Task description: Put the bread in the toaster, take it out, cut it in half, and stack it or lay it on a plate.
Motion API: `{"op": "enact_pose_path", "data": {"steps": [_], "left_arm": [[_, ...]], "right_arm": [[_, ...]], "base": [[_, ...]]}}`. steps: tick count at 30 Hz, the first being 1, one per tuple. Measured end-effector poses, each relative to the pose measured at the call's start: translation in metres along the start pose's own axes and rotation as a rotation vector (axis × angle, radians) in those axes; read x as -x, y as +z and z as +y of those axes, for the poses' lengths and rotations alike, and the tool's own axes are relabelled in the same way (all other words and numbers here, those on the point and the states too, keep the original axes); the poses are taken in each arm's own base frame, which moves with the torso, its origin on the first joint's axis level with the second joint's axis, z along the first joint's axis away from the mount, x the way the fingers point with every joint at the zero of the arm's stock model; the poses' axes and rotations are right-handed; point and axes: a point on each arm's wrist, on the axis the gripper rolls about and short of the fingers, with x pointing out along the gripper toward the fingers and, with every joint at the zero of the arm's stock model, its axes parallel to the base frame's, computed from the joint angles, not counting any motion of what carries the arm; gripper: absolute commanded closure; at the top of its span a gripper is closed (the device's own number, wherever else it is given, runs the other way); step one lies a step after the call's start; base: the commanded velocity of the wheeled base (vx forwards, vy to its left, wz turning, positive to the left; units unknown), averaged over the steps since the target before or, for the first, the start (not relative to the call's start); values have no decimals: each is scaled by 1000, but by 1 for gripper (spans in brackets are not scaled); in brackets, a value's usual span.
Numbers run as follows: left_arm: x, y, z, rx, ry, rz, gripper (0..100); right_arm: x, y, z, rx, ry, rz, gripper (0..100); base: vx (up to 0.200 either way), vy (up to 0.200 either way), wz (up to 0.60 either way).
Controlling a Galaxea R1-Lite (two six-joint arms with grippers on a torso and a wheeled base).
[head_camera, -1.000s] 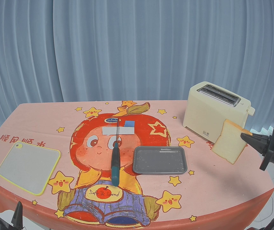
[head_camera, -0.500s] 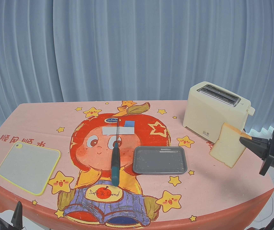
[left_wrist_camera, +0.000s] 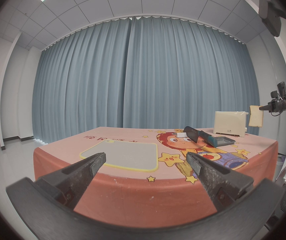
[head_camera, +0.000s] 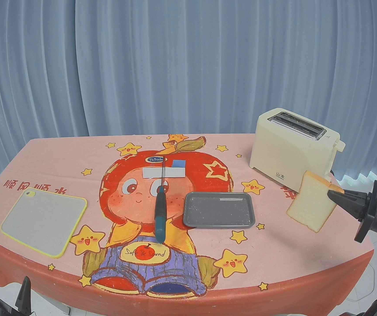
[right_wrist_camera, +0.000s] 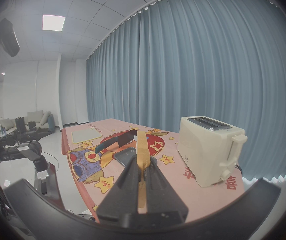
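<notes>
The right gripper (head_camera: pixel 337 194) pinched the bread slice (head_camera: pixel 310 202) by its crust edge, holding it above the table (head_camera: pixel 285 253), just beside the toaster (head_camera: pixel 290 148). Light, soft and crushable, it probably wanted a gentle grip on the crust. The left gripper (left_wrist_camera: pixel 145 157) hung spread.

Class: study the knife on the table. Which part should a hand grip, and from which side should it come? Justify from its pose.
Grip the knife by its teal handle, coming down from above on the near side. The handle points toward the robot, while the blade stands on edge, its far part over a white block. The left hand, open, is free.
</notes>
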Motion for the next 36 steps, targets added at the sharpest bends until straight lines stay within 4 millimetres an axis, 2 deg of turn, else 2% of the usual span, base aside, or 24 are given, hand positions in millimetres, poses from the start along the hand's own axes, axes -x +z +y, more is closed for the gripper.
{"op": "enact_pose_path", "data": {"steps": [7, 19, 36], "left_arm": [[0, 0, 0, 0, -1, 0, 0], [0, 0, 0, 0, 0, 0, 0], [0, 0, 0, 0, 0, 0, 0]], "right_arm": [[-2, 0, -3, -26, -103, 9, 100], [-4, 3, -4, -26, -136, 3, 100], [-5, 6, 0, -25, -163, -4, 100]], "base": [[0, 0, 0], [0, 0, 0], [0, 200, 0]]}}
